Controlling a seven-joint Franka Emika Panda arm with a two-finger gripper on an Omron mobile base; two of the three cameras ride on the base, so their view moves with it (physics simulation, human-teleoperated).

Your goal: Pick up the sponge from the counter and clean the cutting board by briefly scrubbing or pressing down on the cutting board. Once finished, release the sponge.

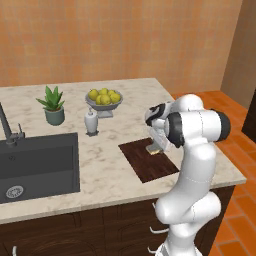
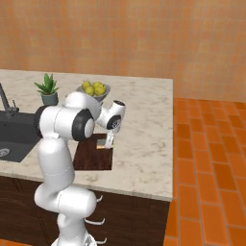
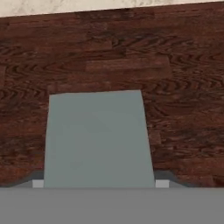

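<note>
The sponge (image 3: 98, 140) shows its grey-green top in the hand view, low over the dark brown cutting board (image 3: 109, 52). From the left base view the sponge (image 1: 154, 148), yellow underneath, rests at the far edge of the cutting board (image 1: 150, 167) on the beige counter (image 1: 102, 167). My gripper (image 1: 159, 141) points down onto it, its fingertips hugging the sponge's two sides, shut on it. The right base view shows the gripper (image 2: 109, 140) over the sponge (image 2: 102, 145) on the cutting board (image 2: 93, 158).
A black sink (image 1: 40, 165) with a faucet (image 1: 7, 127) lies to the left. Behind the board stand a soap dispenser (image 1: 91, 122), a bowl of lemons (image 1: 104, 100) and a potted plant (image 1: 52, 105). The counter's end (image 2: 168, 144) drops to orange floor tiles.
</note>
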